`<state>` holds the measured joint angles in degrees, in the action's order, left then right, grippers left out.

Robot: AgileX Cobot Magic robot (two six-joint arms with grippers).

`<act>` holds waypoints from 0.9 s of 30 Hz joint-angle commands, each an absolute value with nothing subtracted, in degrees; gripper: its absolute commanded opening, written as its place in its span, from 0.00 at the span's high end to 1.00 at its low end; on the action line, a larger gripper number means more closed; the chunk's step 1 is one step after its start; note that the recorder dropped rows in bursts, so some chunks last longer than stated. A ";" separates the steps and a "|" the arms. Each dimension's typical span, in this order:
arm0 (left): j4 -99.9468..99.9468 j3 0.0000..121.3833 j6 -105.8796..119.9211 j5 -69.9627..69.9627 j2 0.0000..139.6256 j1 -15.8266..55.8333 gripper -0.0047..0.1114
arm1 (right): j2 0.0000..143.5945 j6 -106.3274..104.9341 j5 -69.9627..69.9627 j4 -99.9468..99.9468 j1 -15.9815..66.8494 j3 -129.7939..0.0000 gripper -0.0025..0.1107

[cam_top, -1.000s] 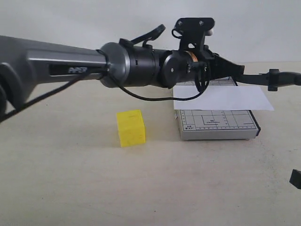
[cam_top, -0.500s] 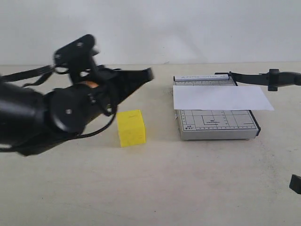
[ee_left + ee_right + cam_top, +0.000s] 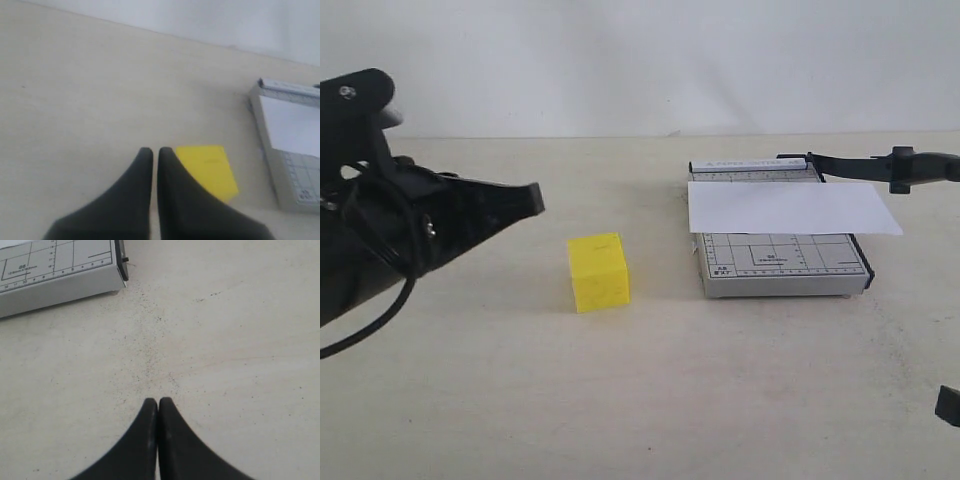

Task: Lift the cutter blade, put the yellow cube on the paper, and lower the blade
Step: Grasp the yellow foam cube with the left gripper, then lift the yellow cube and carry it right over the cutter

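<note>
The yellow cube (image 3: 598,271) rests on the table left of the grey cutter board (image 3: 780,265). Across the board lies the white paper (image 3: 790,207), overhanging its right edge. The black cutter blade (image 3: 880,166) sticks out to the right from the board's far right corner, its thick handle end reaching past the right edge; nothing holds it. My left gripper (image 3: 532,197) is shut and empty, hovering left of the cube. In the left wrist view its tips (image 3: 151,151) sit just beside the cube (image 3: 210,167), with the board (image 3: 280,170) and paper (image 3: 295,125) beyond. My right gripper (image 3: 158,402) is shut over bare table near the board's corner (image 3: 55,270).
A pale wall runs behind the beige table (image 3: 650,400). Only a black sliver of the right arm (image 3: 948,405) shows at the lower right edge of the exterior view. Fine dark specks dot the table (image 3: 150,350) ahead of the right gripper.
My left arm has swung away from the cutter's hinge end, back to the far left, past the cube. The blade, paper and cube have stayed where they were.
</note>
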<state>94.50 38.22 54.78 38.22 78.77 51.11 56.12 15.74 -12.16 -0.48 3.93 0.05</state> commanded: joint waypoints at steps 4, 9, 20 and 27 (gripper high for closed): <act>89.71 37.94 50.73 27.62 83.68 51.52 0.91 | 56.15 16.11 -11.37 -0.53 3.93 0.00 0.98; 74.07 38.06 44.82 24.41 87.56 51.52 0.68 | 56.15 16.21 -11.24 -0.53 3.93 0.00 0.98; 63.83 40.44 27.86 23.11 93.03 51.52 0.03 | 56.15 16.35 -10.98 -0.53 3.93 0.00 0.98; 74.64 47.74 36.02 33.46 100.23 51.52 0.03 | 56.15 17.56 -10.97 -0.53 3.93 0.00 0.98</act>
